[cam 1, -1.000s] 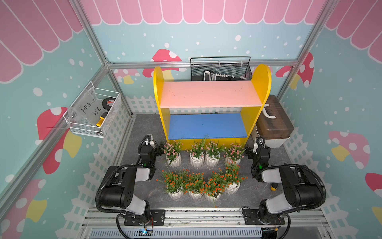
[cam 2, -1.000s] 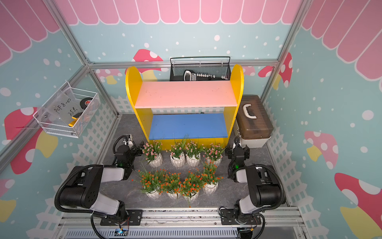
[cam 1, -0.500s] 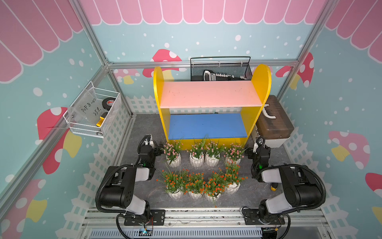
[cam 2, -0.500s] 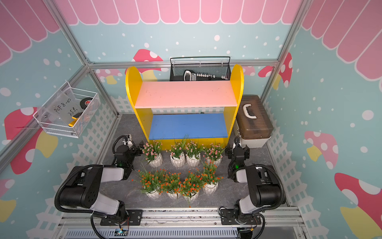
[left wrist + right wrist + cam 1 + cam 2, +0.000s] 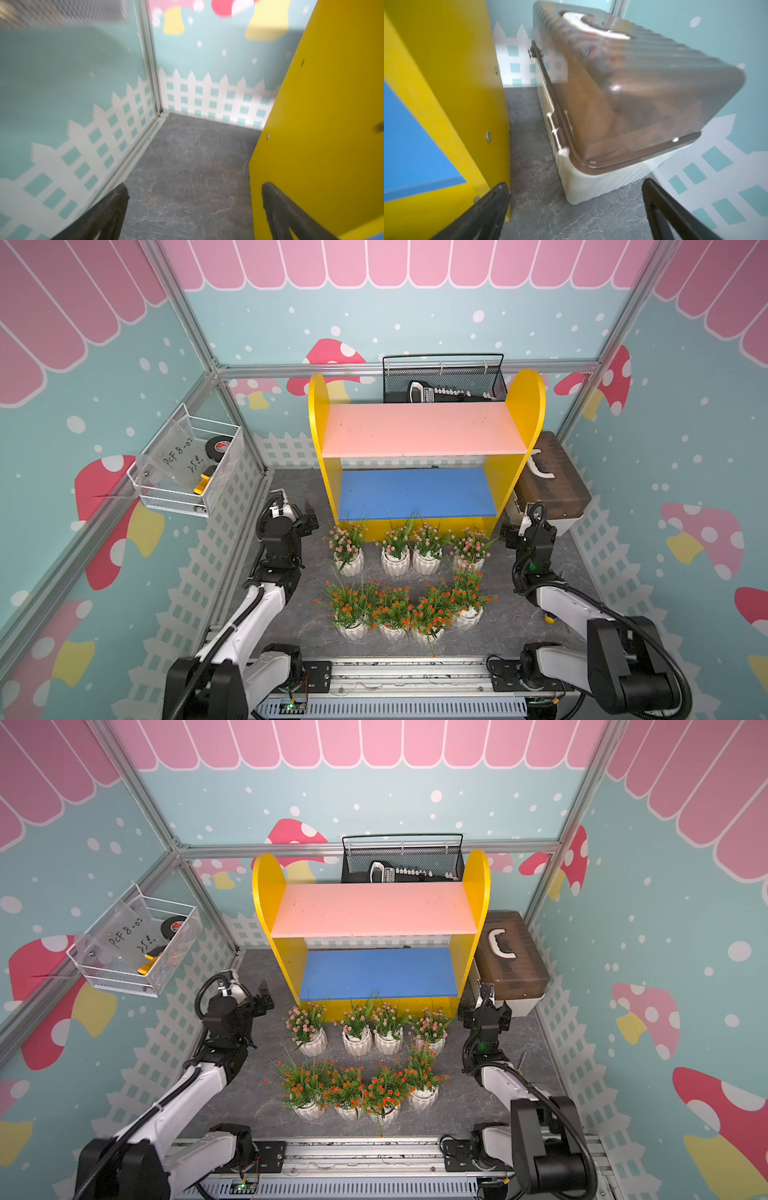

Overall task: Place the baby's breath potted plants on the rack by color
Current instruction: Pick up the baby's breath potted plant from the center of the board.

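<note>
flanking potted plants point(image 5: 392, 608), left gripper point(image 5: 195, 185), right gripper point(image 5: 575, 181), fingers point(image 5: 108, 207) well clear

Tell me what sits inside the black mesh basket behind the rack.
A black holder with a row of pale bits lies in the black mesh basket. The rack's pink upper board covers the basket's bottom, so anything lower is hidden.

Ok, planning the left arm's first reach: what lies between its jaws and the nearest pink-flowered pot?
Nothing: only bare grey floor separates the left gripper, jaws open, from the leftmost pink-flowered pot, as both top views show.
</note>
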`<action>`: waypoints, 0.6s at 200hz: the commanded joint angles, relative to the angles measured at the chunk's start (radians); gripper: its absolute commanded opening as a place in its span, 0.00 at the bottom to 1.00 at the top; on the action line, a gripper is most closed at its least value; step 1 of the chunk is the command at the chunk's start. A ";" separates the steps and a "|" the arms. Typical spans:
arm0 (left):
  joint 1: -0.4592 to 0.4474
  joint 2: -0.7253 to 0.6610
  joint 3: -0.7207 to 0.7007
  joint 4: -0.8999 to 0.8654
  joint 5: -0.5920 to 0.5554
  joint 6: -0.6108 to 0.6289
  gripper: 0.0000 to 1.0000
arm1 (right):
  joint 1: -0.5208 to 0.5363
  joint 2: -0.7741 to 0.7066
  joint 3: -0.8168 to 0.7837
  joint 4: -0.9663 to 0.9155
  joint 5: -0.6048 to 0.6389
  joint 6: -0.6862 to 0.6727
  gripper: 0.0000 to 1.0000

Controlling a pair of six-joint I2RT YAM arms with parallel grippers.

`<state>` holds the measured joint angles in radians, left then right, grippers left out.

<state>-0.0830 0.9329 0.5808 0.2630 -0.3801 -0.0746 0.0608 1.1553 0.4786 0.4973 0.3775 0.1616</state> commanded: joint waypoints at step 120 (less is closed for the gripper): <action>-0.201 -0.041 0.390 -0.626 0.203 -0.234 0.99 | 0.007 -0.387 0.307 -1.177 -0.269 0.287 0.93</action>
<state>-0.2367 0.8848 0.9108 -0.2462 -0.2287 -0.2794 0.0608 0.7776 0.7387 -0.4156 0.2070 0.3836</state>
